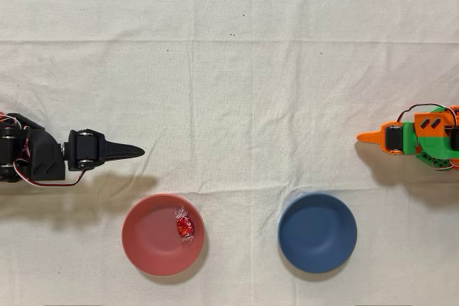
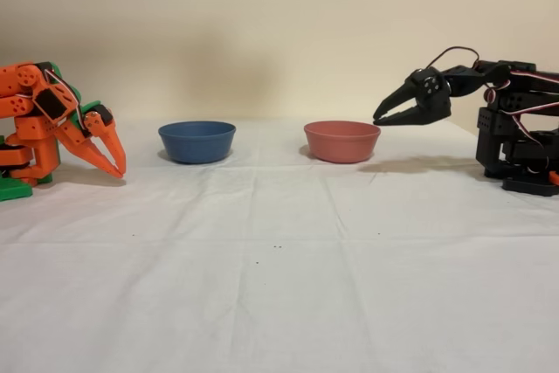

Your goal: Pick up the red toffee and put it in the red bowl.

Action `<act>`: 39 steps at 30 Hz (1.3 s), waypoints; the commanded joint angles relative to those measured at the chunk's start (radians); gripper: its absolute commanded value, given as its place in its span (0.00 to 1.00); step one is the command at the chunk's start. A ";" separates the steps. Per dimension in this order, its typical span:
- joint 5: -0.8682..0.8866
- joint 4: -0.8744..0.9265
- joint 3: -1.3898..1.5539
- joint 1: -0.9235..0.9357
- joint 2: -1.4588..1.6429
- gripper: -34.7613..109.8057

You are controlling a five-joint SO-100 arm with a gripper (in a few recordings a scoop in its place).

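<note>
We see the red toffee [image 1: 185, 227] lying inside the red bowl [image 1: 147, 238], toward its right side in the overhead view, one clear wrapper end pointing up toward the rim. The black arm's tool [image 1: 136, 152] hangs above the counter [image 1: 237, 69], just beyond the bowl's upper left edge, touching neither bowl nor sweet. In the fixed view the tool [image 2: 381, 118] has its fingers closed and holds nothing. A blue bowl [image 1: 317, 232] sits well apart from the red one. The orange arm [image 1: 419, 137] stands idle.
</note>
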 commanded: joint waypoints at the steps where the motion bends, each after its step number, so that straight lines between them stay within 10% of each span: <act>1: 0.038 -0.064 0.031 -0.023 0.008 0.25; 22: 0.282 0.370 0.069 -0.032 0.034 0.25; 39: 0.258 0.374 0.067 -0.026 0.034 0.25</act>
